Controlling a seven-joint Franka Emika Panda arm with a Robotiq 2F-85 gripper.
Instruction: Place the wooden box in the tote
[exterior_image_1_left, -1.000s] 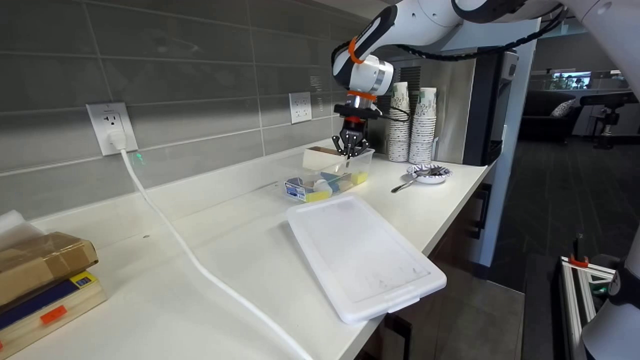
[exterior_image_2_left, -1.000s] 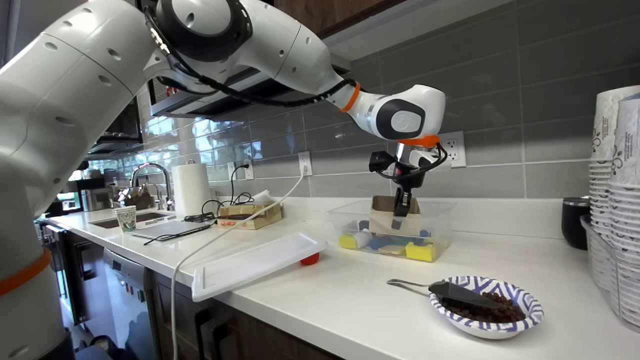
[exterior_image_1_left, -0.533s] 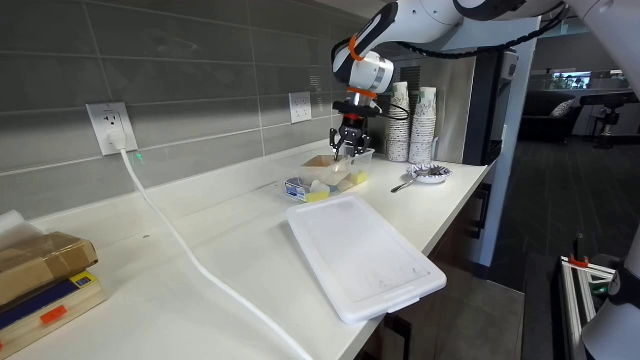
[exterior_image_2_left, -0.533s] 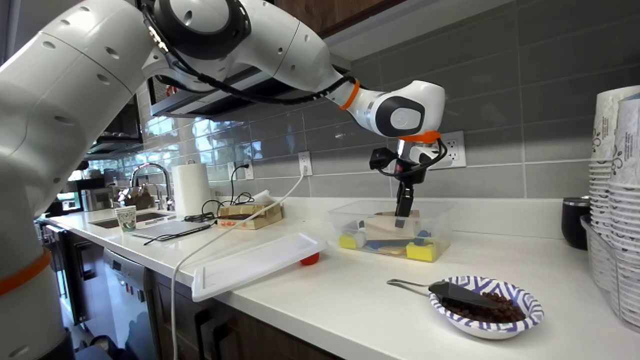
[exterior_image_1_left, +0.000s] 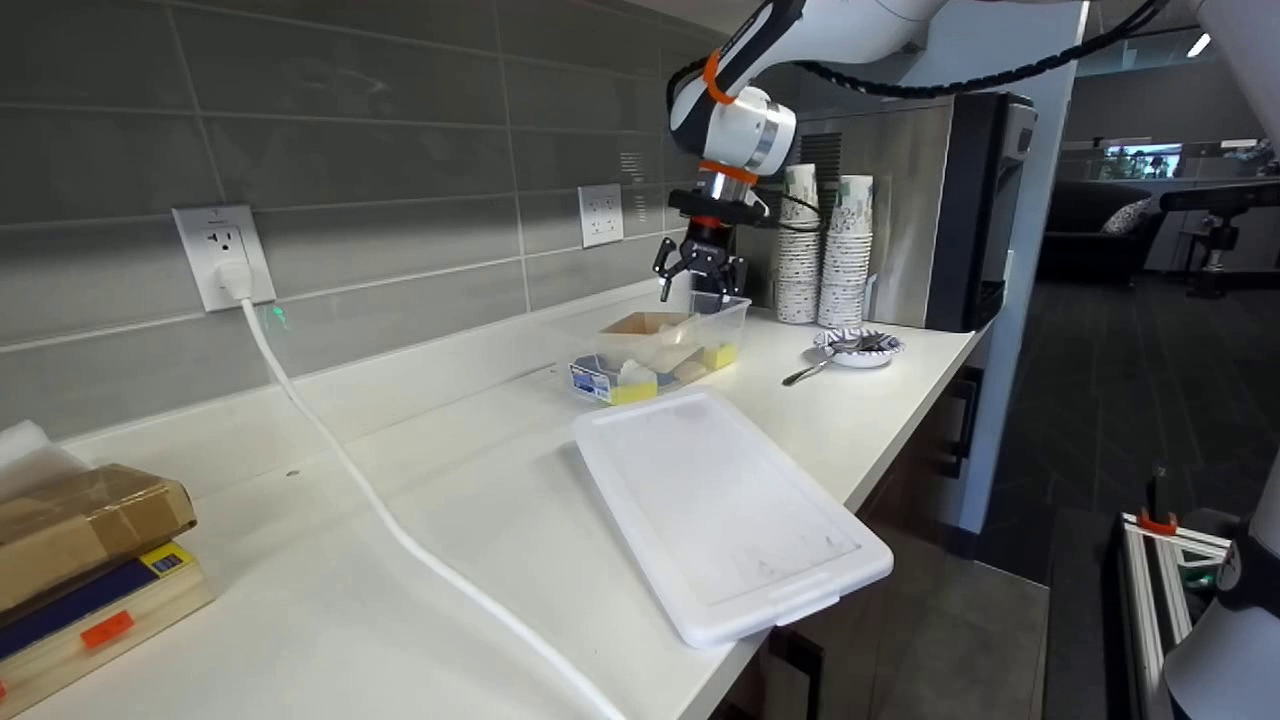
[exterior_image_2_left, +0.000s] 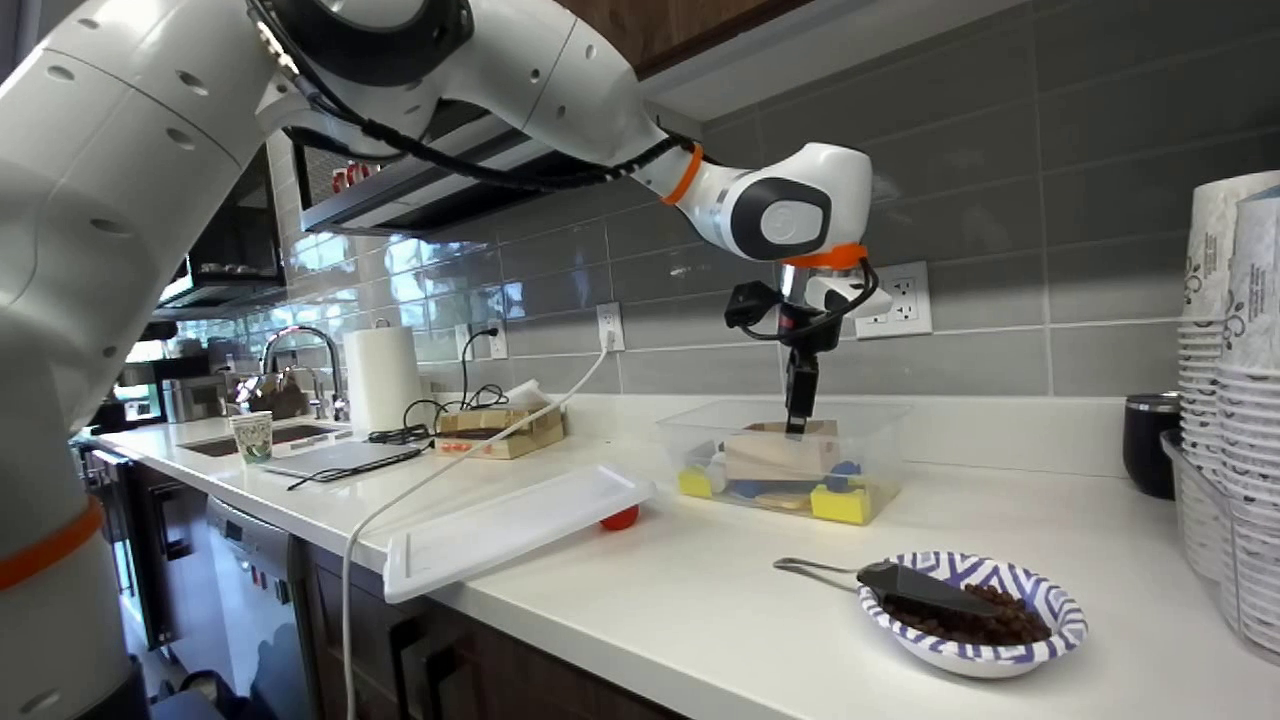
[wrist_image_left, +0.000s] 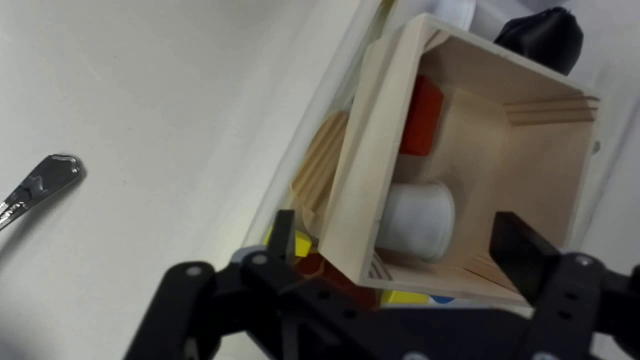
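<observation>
In both exterior views the clear plastic tote (exterior_image_2_left: 880, 445) stands against the wall. The pale wooden box (exterior_image_2_left: 765, 457) lies inside it, slightly tilted, on top of yellow and blue pieces. Seen from the wrist view, the wooden box (wrist_image_left: 367, 155) is open-topped and holds a red block (wrist_image_left: 422, 117) and a white cup (wrist_image_left: 417, 220). My gripper (wrist_image_left: 395, 223) is spread wide over one end of the box, its fingers apart and holding nothing. In an exterior view the gripper (exterior_image_1_left: 698, 292) hangs just above the tote's far end.
A white lid (exterior_image_1_left: 730, 510) lies on the counter in front of the tote, with a red ball (exterior_image_2_left: 620, 518) beside it. A patterned bowl (exterior_image_2_left: 1065, 628) with a utensil, stacked cups (exterior_image_1_left: 848, 262), a white cable (exterior_image_1_left: 400, 530) and a cardboard box (exterior_image_1_left: 95, 520) are around.
One second ago the jaws were together on the box's wall, and the box stood higher. Since then the jaws have spread, the box has dropped lower into the tote, and the gripper has risen.
</observation>
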